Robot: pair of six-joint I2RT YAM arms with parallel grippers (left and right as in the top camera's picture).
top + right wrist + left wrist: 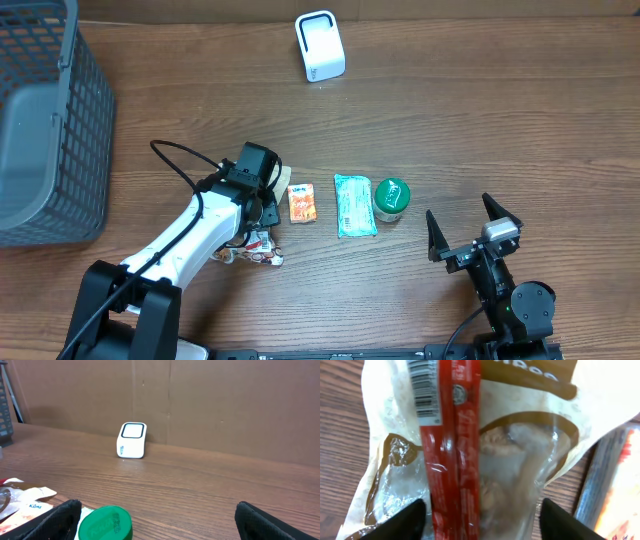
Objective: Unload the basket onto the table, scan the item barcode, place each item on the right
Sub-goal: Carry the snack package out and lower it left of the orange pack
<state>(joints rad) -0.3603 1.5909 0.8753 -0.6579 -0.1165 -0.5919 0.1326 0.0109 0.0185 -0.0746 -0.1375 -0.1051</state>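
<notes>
The clear-and-cream plastic snack pouch (520, 455) with a red strip lies near-left on the wooden desk (450, 120), between the spread fingers (402, 522) of our left tool (482, 522); we should grip it clear of the white barcode label (425, 390), while our right tool (460, 215) stands wide open.

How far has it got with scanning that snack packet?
Done: nothing looks scanned yet. The snack packet lies on the table, well short of the white scanner box.
In hand: the left hand hangs right over the packet, fingers apart on either side, and the barcode faces up.
Left: grip it, carry it to the scanner and show the barcode. The right hand waits open.
</notes>
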